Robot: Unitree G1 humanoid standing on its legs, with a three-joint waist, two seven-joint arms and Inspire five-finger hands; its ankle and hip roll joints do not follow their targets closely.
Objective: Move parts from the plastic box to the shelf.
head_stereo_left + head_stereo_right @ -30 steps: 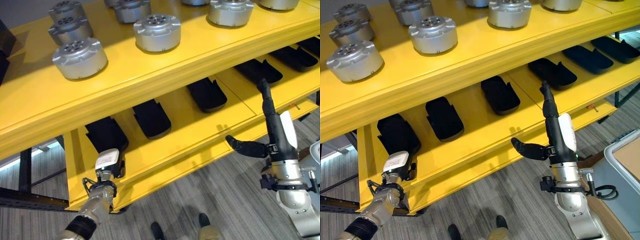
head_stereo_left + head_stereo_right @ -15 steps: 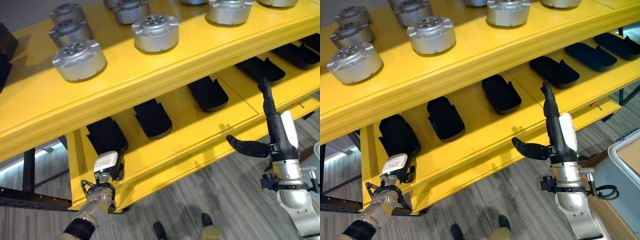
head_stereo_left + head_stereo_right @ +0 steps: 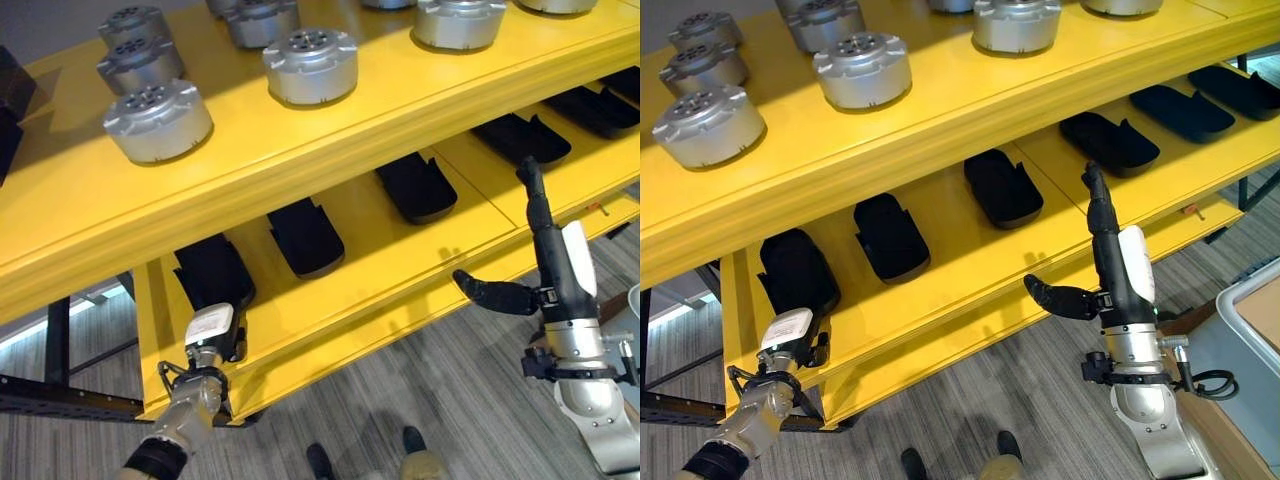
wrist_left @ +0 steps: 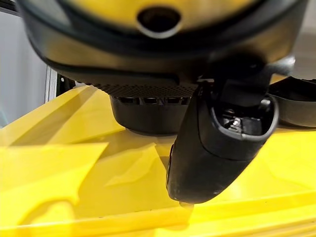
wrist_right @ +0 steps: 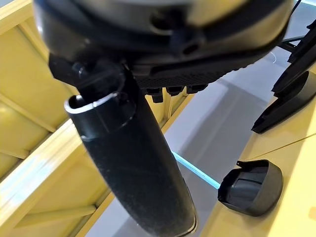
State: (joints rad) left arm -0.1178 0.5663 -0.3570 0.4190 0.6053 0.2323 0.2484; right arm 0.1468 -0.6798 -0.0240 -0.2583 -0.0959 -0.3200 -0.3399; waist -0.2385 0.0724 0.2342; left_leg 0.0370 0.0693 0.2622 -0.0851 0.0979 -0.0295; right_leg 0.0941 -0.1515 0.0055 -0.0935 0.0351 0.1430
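Several black curved parts lie in a row on the yellow shelf's lower level (image 3: pixel 400 262). My left hand (image 3: pixel 212 326) is at the shelf's front edge, right below the leftmost black part (image 3: pixel 213 272). Its thumb (image 4: pixel 212 143) sticks out straight over the shelf's front lip, and that part (image 4: pixel 143 116) lies just beyond. My right hand (image 3: pixel 553 262) hangs in front of the lower level with its fingers straight up and its thumb (image 5: pixel 133 163) spread sideways, holding nothing. Its fingertips point toward a black part (image 3: pixel 520 138) further along the row.
Several round silver parts (image 3: pixel 158 118) stand on the shelf's upper level (image 3: pixel 300 160). A grey bin's rim (image 3: pixel 1240 283) shows at the far right. Grey striped floor lies below the shelf's front edge.
The view has shifted slightly. My left hand has moved slightly, and my right hand holds its place against the shelf.
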